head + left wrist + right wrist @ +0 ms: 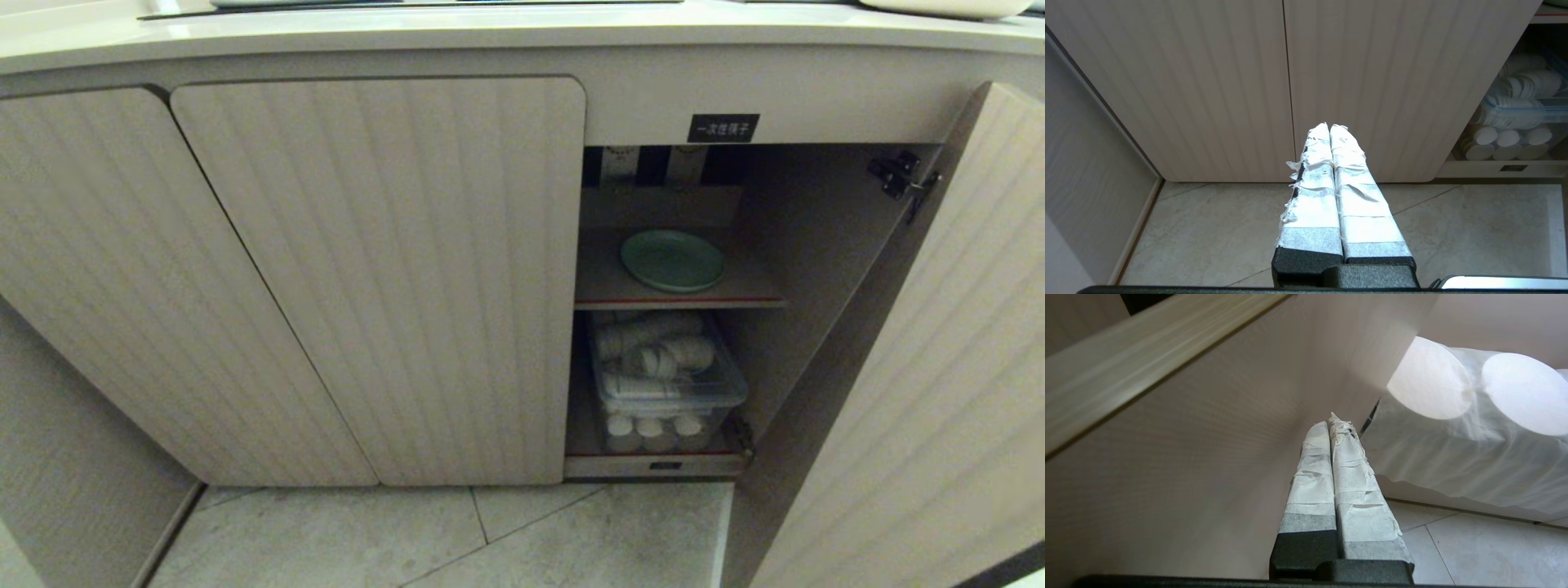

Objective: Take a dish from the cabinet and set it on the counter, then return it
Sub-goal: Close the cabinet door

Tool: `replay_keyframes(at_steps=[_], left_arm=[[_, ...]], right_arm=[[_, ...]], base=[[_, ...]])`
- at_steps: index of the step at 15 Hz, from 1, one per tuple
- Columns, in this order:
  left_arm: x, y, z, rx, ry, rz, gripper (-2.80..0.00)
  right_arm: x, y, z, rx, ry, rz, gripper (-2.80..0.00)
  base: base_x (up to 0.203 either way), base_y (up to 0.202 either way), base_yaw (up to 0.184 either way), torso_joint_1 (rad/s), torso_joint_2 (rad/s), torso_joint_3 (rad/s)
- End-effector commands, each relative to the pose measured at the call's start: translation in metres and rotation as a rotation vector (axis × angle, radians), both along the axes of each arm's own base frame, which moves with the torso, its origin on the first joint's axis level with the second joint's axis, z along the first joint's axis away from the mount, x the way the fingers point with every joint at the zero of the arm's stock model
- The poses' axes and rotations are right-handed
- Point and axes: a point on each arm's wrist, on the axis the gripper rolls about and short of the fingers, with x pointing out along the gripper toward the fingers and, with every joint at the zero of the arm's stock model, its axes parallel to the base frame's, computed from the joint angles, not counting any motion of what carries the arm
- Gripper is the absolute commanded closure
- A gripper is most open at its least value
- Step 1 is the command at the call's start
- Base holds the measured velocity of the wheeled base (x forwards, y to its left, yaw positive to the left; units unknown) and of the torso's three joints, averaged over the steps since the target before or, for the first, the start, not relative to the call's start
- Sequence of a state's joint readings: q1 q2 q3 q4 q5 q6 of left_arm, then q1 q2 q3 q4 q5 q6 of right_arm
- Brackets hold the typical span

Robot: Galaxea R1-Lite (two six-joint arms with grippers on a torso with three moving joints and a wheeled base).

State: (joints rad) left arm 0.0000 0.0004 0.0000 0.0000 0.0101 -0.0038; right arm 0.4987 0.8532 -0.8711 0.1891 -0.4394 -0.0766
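A clear bin (669, 384) of stacked white cups (653, 347) sits low, above the tiled floor (457, 539); two closed ribbed doors (392, 278) stand beside the bin.

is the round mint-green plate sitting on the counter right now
No, the round pale mint-green plate lies on the upper red-edged shelf inside the open beige ribbed cabinet, below the cream counter.

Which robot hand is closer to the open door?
The right. The right gripper, shut, sits right up against the outer face of the open door. The left gripper, also shut, hangs over the floor, facing the closed doors farther left.
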Motion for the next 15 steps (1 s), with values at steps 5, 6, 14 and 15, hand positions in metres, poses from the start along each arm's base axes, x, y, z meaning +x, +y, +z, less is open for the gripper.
replay_keyframes(at_steps=[5, 6, 14, 15], left_arm=[[0.0, 0.0, 0.0, -0.001, 0.0, 0.001, 0.0], [0.0, 0.0, 0.0, -0.001, 0.0, 0.001, 0.0], [0.0, 0.0, 0.0, -0.001, 0.0, 0.001, 0.0], [0.0, 0.0, 0.0, -0.001, 0.0, 0.001, 0.0]], right_arm=[[0.046, 0.025, -0.003, -0.018, 0.033, 0.001, 0.0], [0.052, 0.028, -0.004, -0.017, 0.032, 0.002, 0.0], [0.098, 0.054, -0.009, 0.008, 0.035, -0.003, 0.0], [0.103, 0.056, -0.01, 0.008, 0.04, -0.004, 0.0]], base=[[0.0, 0.0, 0.0, 0.0, 0.0, 0.0], [0.0, 0.0, 0.0, 0.0, 0.0, 0.0], [0.0, 0.0, 0.0, 0.0, 0.0, 0.0], [0.0, 0.0, 0.0, 0.0, 0.0, 0.0]])
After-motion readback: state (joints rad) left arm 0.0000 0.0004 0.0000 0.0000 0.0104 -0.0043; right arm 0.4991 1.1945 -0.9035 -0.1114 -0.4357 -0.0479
